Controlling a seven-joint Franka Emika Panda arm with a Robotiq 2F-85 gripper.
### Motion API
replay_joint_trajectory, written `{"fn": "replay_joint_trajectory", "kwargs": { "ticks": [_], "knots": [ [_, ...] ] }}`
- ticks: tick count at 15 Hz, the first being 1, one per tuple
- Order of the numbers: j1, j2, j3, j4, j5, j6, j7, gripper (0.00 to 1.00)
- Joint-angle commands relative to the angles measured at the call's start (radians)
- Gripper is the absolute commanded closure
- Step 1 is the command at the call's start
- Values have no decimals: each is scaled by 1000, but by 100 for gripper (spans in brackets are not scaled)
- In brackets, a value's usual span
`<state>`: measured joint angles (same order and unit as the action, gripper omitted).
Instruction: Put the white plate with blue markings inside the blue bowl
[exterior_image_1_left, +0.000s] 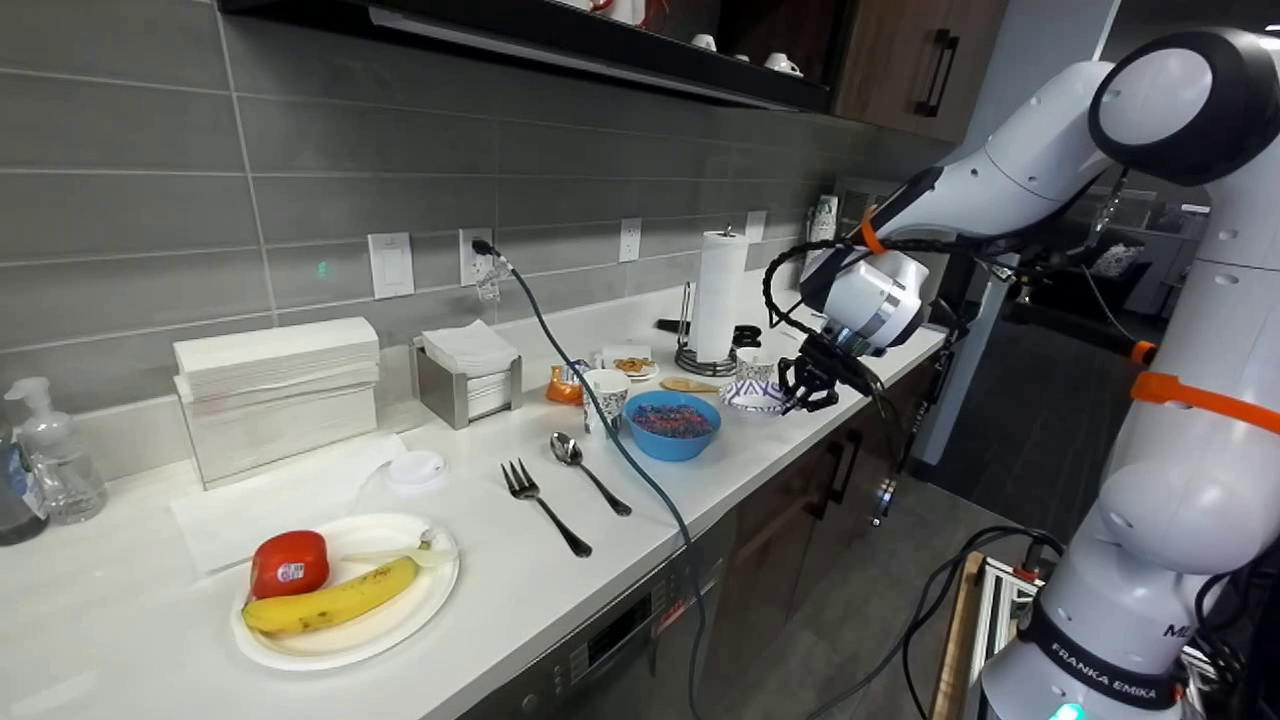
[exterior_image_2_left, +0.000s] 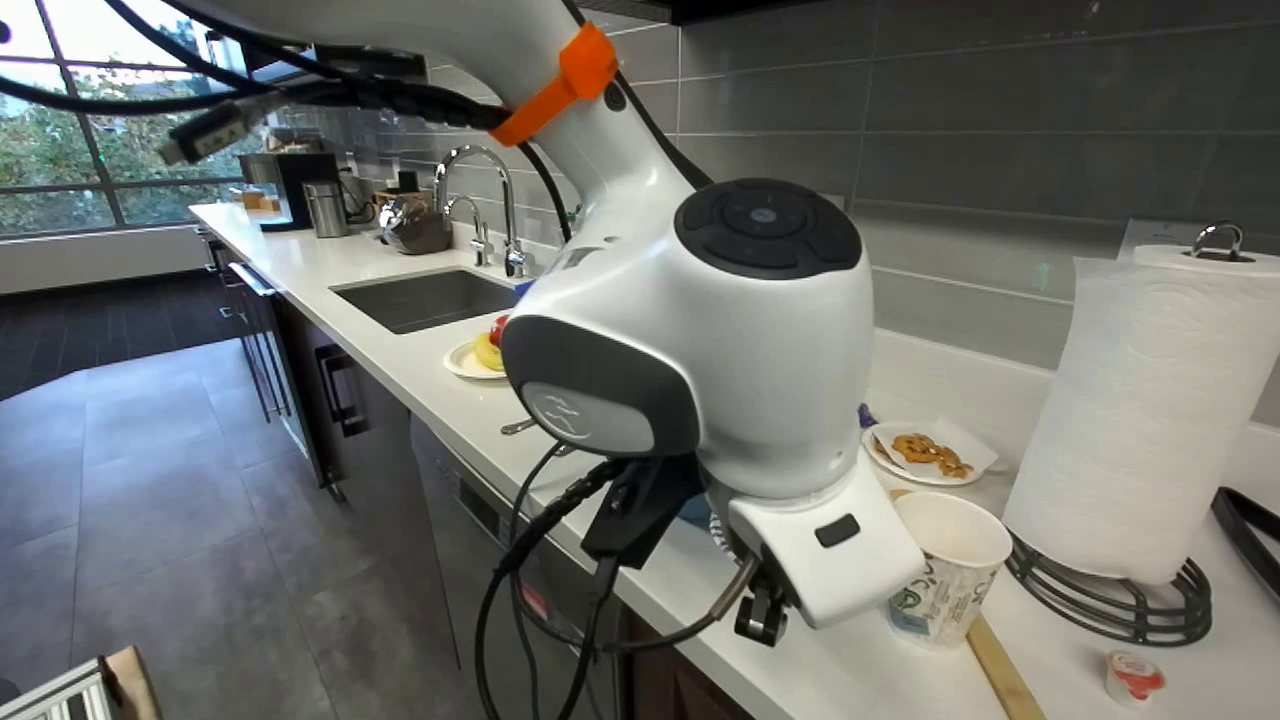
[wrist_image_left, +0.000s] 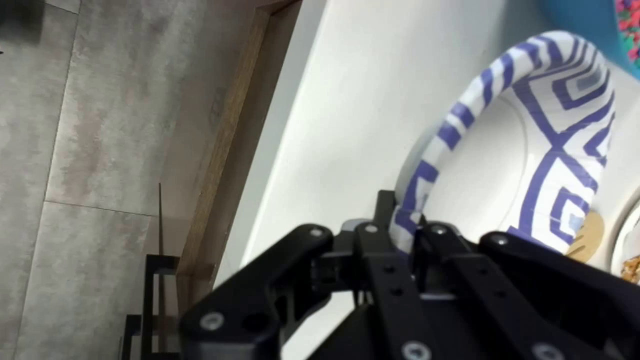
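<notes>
The white plate with blue markings (exterior_image_1_left: 750, 396) is beside the blue bowl, towards the robot arm. In the wrist view the plate (wrist_image_left: 555, 145) looks bent, with its near rim pinched between my fingers. My gripper (wrist_image_left: 404, 220) is shut on that rim; in an exterior view the gripper (exterior_image_1_left: 792, 398) is at the plate's edge. I cannot tell whether the plate touches the counter. The blue bowl (exterior_image_1_left: 660, 446) stands upright, filled with small coloured bits. Its wall (wrist_image_left: 575, 22) shows at the wrist view's top right. The arm mostly hides plate and bowl in an exterior view.
A dark cable (exterior_image_1_left: 640, 468) crosses the counter beside the bowl. Paper cups (exterior_image_1_left: 605, 392), a wooden utensil (exterior_image_1_left: 688, 385), a paper towel roll (exterior_image_1_left: 720, 300) and a small plate of snacks (exterior_image_2_left: 925, 455) are nearby. A fork, spoon and large fruit plate (exterior_image_1_left: 440, 590) lie farther along.
</notes>
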<state>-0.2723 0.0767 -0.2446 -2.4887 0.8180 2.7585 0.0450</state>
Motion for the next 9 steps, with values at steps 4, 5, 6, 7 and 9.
{"fn": "replay_joint_trajectory", "kwargs": {
  "ticks": [4,5,6,7,9],
  "knots": [
    [12,-127,19,-70,-21,-82,-108,99],
    [14,-146,21,-74,-13,-89,-126,99],
    [16,-170,23,-77,-7,-88,-142,99],
    [18,-191,25,-81,-12,-81,-153,99],
    [19,-249,29,-89,-28,-73,-163,99]
  ]
}}
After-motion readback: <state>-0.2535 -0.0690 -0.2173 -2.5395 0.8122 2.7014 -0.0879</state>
